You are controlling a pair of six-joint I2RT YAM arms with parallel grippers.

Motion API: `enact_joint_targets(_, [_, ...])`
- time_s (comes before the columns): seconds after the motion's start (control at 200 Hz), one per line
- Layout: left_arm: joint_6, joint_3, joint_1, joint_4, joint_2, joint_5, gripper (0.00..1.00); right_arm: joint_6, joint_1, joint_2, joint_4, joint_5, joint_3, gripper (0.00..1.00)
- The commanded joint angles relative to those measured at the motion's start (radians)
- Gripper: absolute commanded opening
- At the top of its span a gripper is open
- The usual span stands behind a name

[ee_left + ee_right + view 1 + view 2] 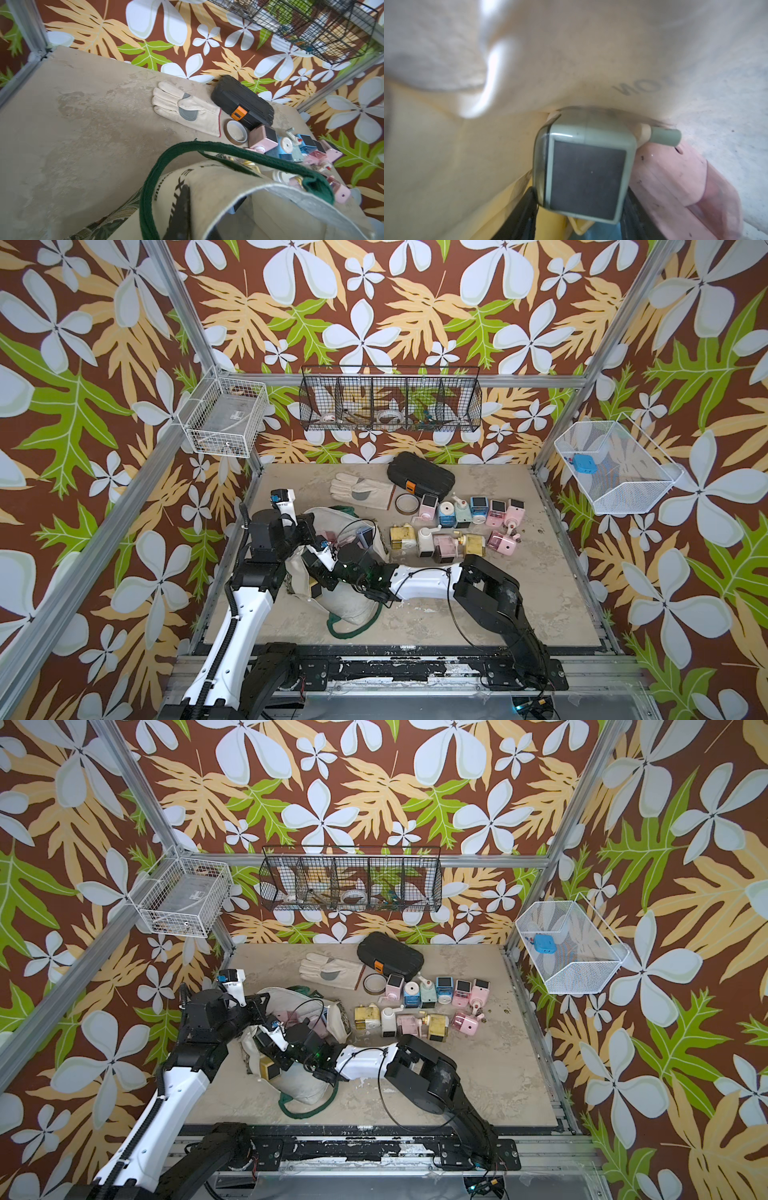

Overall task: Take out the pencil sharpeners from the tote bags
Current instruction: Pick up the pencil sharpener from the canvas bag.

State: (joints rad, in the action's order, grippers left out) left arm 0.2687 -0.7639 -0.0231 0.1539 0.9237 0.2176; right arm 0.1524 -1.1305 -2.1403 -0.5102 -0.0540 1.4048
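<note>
The cream tote bag [353,597] [299,1077] lies at the table's left-centre, mouth open. My left gripper [308,531] is shut on its raised rim [218,187]; a black finger shows against the outside of the cloth in the left wrist view. My right gripper [322,576] [581,207] reaches inside the bag. Its black fingers [527,209] press both sides of a mint pencil sharpener [583,166] with a dark window. A pink sharpener [675,182] and a yellow one [552,224] lie beside it. Several more pencil sharpeners [457,526] [424,1006] stand in two rows right of the bag.
A pale work glove [361,491], a black hard case [420,477] and a brown tape roll [406,502] lie behind the bag. Wire baskets hang on the left wall [224,418], the back wall [390,400] and the right wall [615,472].
</note>
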Motion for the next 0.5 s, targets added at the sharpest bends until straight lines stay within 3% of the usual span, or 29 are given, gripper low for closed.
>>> enact_joint_targets(0.0, [0.004, -0.003, 0.002, -0.042, -0.002, 0.016, 0.0, -0.026, 0.0, 0.047, -0.083, 0.007, -0.044, 0.39])
enact_joint_targets(0.495, [0.001, -0.005, 0.002, -0.039, 0.009, 0.005, 0.0, -0.03, 0.001, 0.31, -0.126, -0.003, -0.351, 0.38])
